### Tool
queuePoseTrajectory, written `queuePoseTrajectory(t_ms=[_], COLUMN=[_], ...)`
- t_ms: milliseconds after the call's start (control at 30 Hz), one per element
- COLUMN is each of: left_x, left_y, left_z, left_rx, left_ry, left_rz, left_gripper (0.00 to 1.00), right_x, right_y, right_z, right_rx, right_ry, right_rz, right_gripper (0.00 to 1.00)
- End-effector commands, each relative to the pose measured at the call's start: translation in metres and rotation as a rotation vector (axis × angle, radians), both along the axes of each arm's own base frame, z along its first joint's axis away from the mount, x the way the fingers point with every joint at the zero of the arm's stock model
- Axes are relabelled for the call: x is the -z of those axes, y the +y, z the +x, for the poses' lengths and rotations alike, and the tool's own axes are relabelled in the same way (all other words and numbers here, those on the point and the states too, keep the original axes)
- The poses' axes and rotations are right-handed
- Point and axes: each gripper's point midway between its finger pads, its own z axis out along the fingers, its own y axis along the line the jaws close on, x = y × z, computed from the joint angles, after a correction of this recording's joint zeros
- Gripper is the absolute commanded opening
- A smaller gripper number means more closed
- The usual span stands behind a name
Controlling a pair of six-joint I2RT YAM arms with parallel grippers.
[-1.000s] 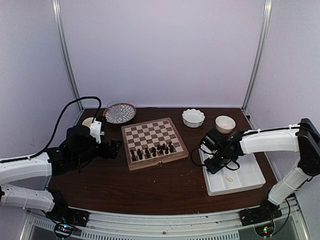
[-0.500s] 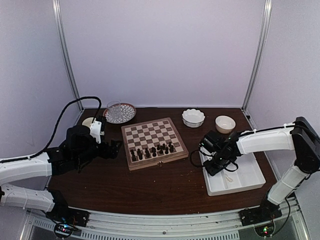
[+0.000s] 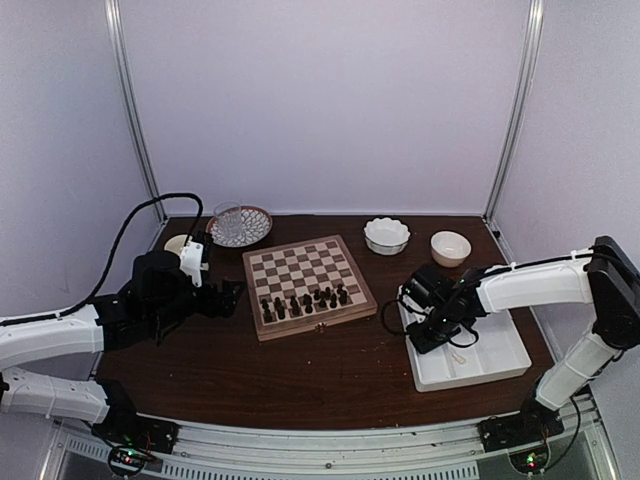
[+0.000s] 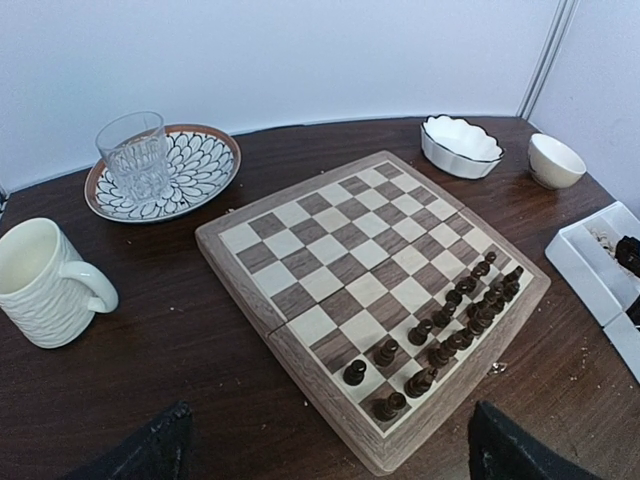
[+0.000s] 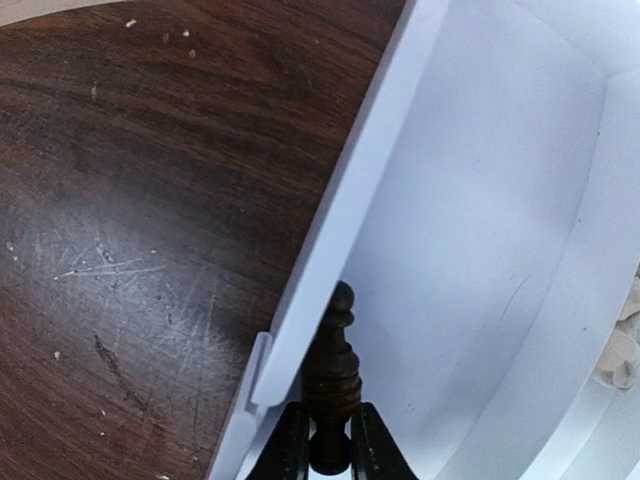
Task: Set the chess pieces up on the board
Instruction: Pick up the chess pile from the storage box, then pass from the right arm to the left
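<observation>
To the left of the board (image 3: pixel 300 262), the left gripper (image 3: pixel 228 297) has not stirred in the last second: its jaws stand wide apart and hold nothing, and its wrist camera looks out across the board. On the board the dark pieces (image 3: pixel 305 300) stand in the two rows along its near edge, while the far rows are bare. The change is to the right of the board. The right gripper (image 3: pixel 425 335), which hung part-open over the white tray (image 3: pixel 495 355) a second ago, has dipped a little at the tray wall nearest the board and pinched its jaws together. Its wrist view shows the catch: a single dark piece (image 5: pixel 332 370), nipped by its knobbed head between the two fingertips, its base pointing away from the wrist, close by that wall. So the pick looks made, though the piece is not yet out of the tray. A few pale bits (image 3: pixel 458 355) lie deeper in the tray, farther right of the board; too small to name. The next step, as I judge it, is to lift this piece clear and carry it left to the board.
</observation>
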Motion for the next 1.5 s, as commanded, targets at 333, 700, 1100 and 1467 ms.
queuePoseTrajectory(t_ms=[333, 700, 1100, 1467], left_x=[-0.015, -0.036, -0.038, -0.02], left_y=[-0.021, -0.09, -0.122, -0.155], left_z=[-0.009, -0.049, -0.068, -0.08], left_rx=[0.116, 0.528, 0.681, 0.72], left_ry=[-0.013, 0.013, 0.029, 0.039], left_rz=[-0.095, -0.262, -0.354, -0.405], left_gripper=[0.95, 0.88, 0.78, 0.7], right_x=[-0.094, -0.176, -0.184, -0.152], right_y=[0.003, 0.109, 0.182, 0.215], right_z=[0.005, -0.024, -0.015, -0.048], right_rx=[-0.019, -0.385, -0.557, -0.683], right_ry=[-0.273, -0.417, -0.55, -0.532], right_rz=[0.227, 0.661, 0.814, 0.766], right_gripper=[0.1, 0.09, 0.09, 0.08])
